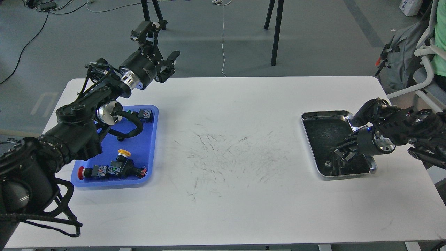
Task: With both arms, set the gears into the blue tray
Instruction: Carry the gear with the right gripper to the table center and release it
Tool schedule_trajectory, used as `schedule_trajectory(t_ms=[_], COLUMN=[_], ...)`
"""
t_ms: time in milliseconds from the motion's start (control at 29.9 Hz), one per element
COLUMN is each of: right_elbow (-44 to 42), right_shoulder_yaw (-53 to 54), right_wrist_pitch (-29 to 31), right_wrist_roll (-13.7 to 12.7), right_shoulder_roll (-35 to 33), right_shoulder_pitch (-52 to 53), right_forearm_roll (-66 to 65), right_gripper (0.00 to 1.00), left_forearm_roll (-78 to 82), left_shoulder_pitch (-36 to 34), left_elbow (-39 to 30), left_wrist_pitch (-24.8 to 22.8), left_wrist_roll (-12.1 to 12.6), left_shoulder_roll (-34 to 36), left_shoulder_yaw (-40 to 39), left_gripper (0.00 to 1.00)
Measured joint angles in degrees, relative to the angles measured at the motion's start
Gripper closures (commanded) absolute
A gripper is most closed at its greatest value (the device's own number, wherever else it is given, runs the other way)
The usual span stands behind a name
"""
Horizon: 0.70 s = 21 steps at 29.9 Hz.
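The blue tray (148, 153) lies at the table's left and holds several coloured push-button switches. One small light-grey gear (327, 163) rests on the dark bottom of the steel tray (308, 116) at the right. My right gripper (342, 152) hovers just above that tray's near half, right of the gear; its dark fingers blur together, so anything between them is hidden. My left gripper (169, 65) is raised above the table's far left edge, beyond the blue tray, with its fingers spread and nothing between them.
Switches with a yellow cap (122, 152) and a red cap (81, 172) lie in the blue tray's near half. The white table (226, 209) shows dark scuff marks in the middle. A chair and backpack (404, 55) stand past the right edge.
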Motion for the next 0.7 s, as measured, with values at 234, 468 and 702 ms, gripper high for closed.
schedule_trajectory(t_ms=[234,468,702], right_elbow=[-0.9,-4.7,-6.8], right_shoulder_yaw=[5.5,16.2,27.6], right_wrist_pitch=[-0.5,-1.3,-4.8], right_wrist_roll=[0.0,0.0,0.0], right_shoulder_roll=[0.1,3.4,10.2], right_shoulder_pitch=[0.1,-1.8,-5.1], right_forearm_roll=[0.0,0.1,0.1], right_gripper=[0.98,0.98,0.98], left_forearm_roll=[0.0,-0.1,-0.1], left_shoulder_pitch=[-0.1,-0.2,-0.2], left_elbow=[0.0,0.0,-0.4], left_wrist_pitch=[0.0,0.0,0.0], left_wrist_roll=[0.0,0.0,0.0], left_shoulder_roll=[0.2,0.9,3.0], left_shoulder_yaw=[0.0,-0.1,-0.2], left_gripper=[0.0,0.0,0.0])
